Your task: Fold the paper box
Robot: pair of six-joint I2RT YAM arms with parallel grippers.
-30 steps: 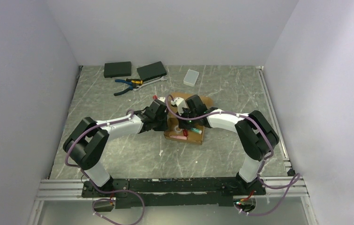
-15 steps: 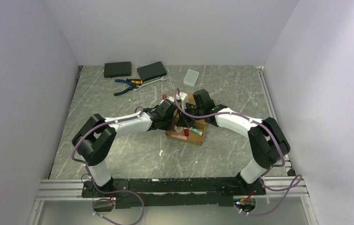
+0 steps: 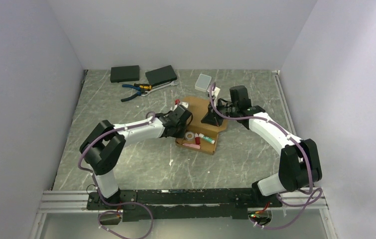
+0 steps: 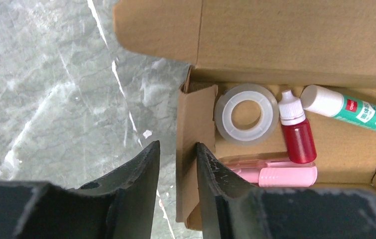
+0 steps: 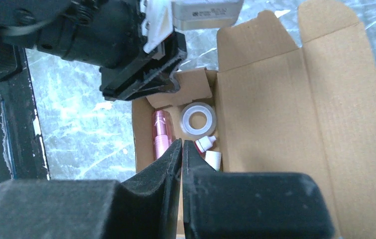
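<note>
On marbled table (image 3: 141, 159), paper box (image 3: 196, 105) lies crosswise; left end effector (image 4: 177, 149) spread, right (image 5: 182, 144) closed.

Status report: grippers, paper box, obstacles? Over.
Left gripper open at side wall. Right gripper shut, empty. Paper box lid open. Tape roll, glue stick inside.

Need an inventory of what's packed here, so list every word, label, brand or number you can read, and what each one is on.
"GLUE STICK": on the green label of the glue stick lying inside the paper box.
Small red logo on the same label: too small to read.
Grey sticker on the left arm's camera housing, seen from the right wrist: print too blurred to read.
No other readable text.
</note>
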